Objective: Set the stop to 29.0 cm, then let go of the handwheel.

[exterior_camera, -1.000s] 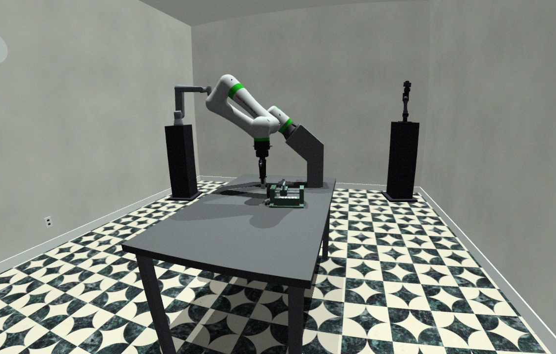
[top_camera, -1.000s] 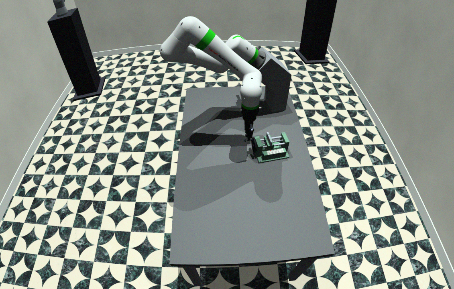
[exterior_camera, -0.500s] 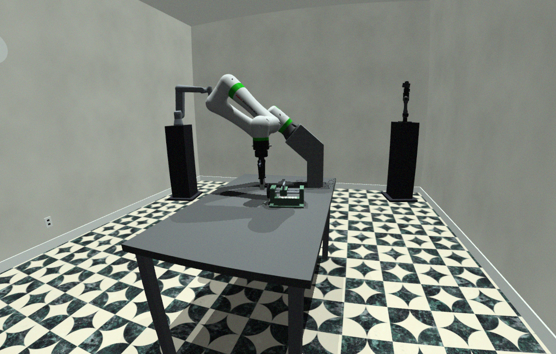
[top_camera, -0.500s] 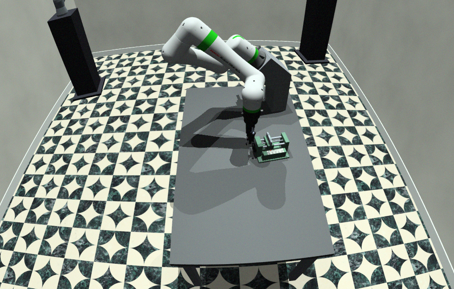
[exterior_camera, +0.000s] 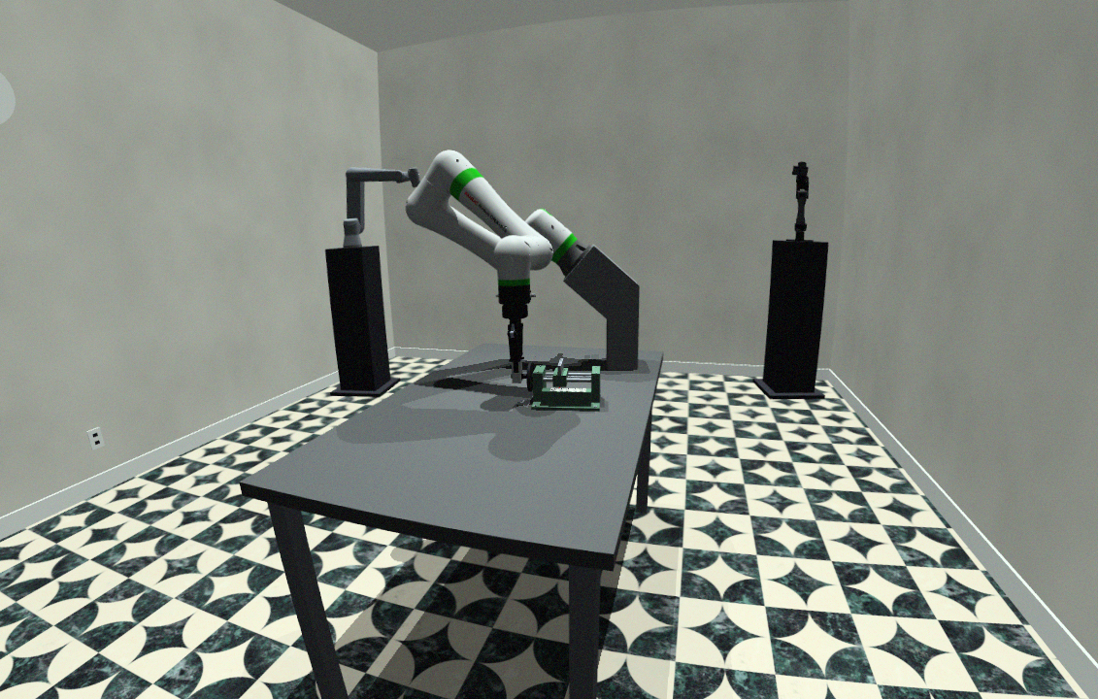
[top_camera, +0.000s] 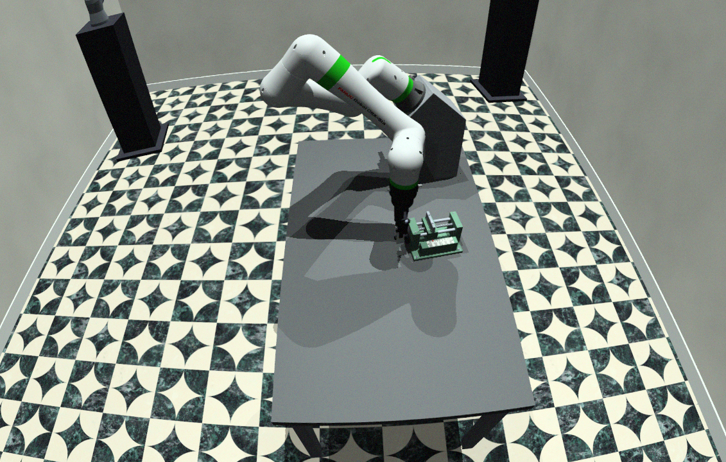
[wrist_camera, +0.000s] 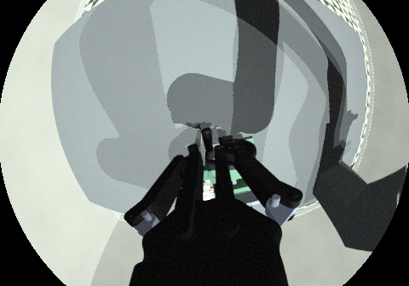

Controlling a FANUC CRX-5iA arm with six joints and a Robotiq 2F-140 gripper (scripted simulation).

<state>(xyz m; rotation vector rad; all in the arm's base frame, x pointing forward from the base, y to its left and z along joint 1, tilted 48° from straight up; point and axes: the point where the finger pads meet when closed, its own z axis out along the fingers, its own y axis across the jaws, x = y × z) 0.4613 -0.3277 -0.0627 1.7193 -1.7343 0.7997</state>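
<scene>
Centrally, the white arm (top_camera: pixel 365 106) (exterior_camera: pixel 473 227) with green bands reaches from its grey pedestal (top_camera: pixel 443 137) (exterior_camera: pixel 622 304) to a green fixture (top_camera: pixel 435 249) (exterior_camera: pixel 565 399) (wrist_camera: pixel 243 189) on the grey bench (top_camera: pixel 400 367) (exterior_camera: pixel 449 486) (wrist_camera: pixel 192 31). The black hand (top_camera: pixel 399 234) (exterior_camera: pixel 516 377) (wrist_camera: pixel 208 135) points down beside one end of the fixture, its fingers narrow and closed on the dark handle (wrist_camera: pixel 207 135) of the handwheel. The handwheel (top_camera: pixel 407 234) (exterior_camera: pixel 529 379), dark and partly hidden, stands at that same end, outside the green end block. Inside the frame, the stop (top_camera: pixel 429 224) (exterior_camera: pixel 559 377), a green block with a grey upright piece, sits on pale rods (top_camera: pixel 443 221) between the two end blocks, nearer the handwheel end than the far one. Along the front runs a white scale (top_camera: pixel 440 242) (exterior_camera: pixel 568 389) (wrist_camera: pixel 208 190); its figures are too small to read, so the setting of the stop cannot be told. Behind the bench, two black columns (top_camera: pixel 119 83) (top_camera: pixel 508 51) (exterior_camera: pixel 357 321) (exterior_camera: pixel 796 313) stand well apart on the patterned floor (top_camera: pixel 181 298) (exterior_camera: pixel 726 565), each bearing a smaller arm in the exterior view.
</scene>
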